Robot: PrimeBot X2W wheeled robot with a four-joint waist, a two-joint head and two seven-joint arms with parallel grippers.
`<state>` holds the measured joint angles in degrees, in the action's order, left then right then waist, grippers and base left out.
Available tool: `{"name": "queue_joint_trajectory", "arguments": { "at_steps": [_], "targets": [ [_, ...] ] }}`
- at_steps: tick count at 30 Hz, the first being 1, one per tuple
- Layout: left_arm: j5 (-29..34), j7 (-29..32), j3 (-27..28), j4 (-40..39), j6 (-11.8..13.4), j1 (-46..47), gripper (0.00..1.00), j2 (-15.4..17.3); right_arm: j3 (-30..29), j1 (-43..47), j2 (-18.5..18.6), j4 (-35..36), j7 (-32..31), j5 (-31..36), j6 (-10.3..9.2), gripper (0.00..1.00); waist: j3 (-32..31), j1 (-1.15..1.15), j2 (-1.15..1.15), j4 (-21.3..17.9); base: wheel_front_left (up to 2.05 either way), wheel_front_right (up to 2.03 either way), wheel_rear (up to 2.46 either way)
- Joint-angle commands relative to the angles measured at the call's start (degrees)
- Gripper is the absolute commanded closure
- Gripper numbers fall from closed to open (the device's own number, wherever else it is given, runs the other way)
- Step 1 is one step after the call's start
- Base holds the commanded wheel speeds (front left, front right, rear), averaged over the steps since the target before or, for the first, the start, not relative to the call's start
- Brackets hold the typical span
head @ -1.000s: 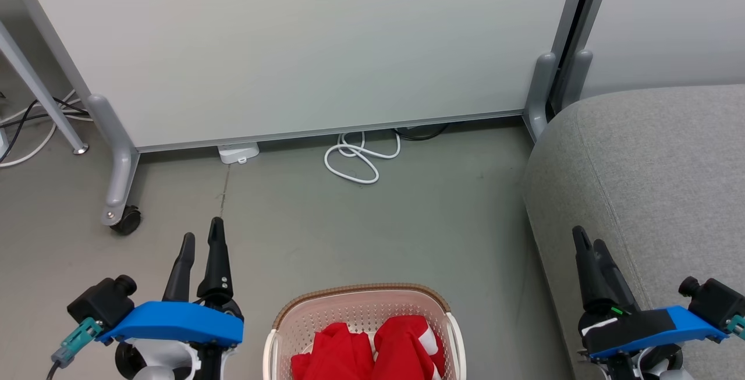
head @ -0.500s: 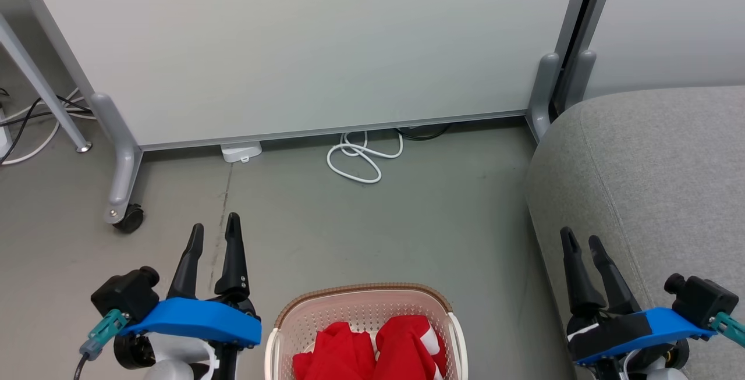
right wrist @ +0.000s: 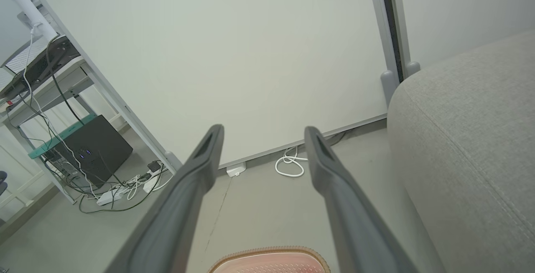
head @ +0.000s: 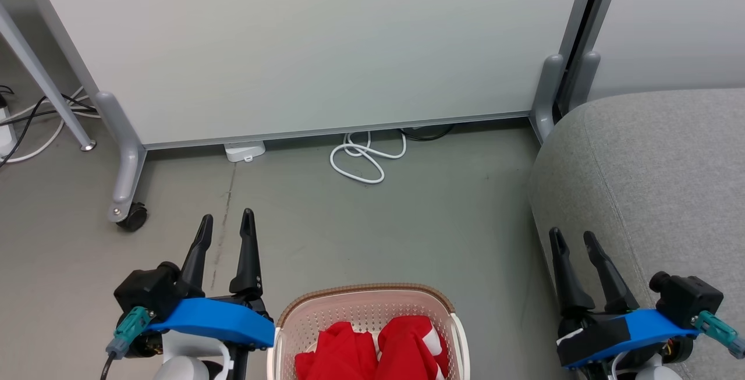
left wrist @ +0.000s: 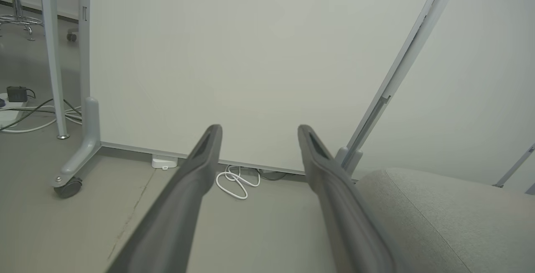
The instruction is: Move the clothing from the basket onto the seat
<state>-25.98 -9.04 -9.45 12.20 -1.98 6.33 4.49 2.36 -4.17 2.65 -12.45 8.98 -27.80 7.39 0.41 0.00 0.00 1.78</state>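
Clothing [head: 372,351], red with a white panel, lies bunched inside the basket [head: 364,288] at bottom centre, on the floor [head: 407,223]. Left gripper [head: 227,215] hovers lower left, just beside the basket, jaws spread, empty. Right gripper [head: 571,233] sits lower right, jaws spread, empty, by the edge of the grey seat [head: 657,182].

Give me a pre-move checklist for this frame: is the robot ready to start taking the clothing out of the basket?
1. Left gripper open, holding nothing: ok.
2. Right gripper open, holding nothing: ok.
3. Clothing lying in the basket, uncovered on top: ok.
4. Seat close by, on the robot's right of the basket: ok.
5. Whole basket inside the head view: not ok, its near part is cut off at the bottom edge.
6. Garments separate or tangled together: cannot tell.
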Motion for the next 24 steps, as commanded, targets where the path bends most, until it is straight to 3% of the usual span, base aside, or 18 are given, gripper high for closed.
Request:
{"name": "queue_joint_trajectory", "arguments": {
  "at_steps": [1, 24],
  "targets": [
    [1.76, -0.58, -0.33, -0.64, 0.27, 1.42, 0.00, 0.44, 0.26, -0.77, 0.29, 0.42, 0.64, 1.61, 0.11, 0.00, -0.01, 0.00, 0.00, 0.06, 0.00, 0.00, 0.00],
    [12.91, -3.54, -2.39, 0.34, -0.13, 1.73, 0.00, 0.44, 2.06, -0.70, 0.33, 0.12, 3.59, 13.41, 0.14, 0.00, -0.07, 0.00, 0.00, 0.75, 0.00, 0.00, 0.00]
  ]
}}
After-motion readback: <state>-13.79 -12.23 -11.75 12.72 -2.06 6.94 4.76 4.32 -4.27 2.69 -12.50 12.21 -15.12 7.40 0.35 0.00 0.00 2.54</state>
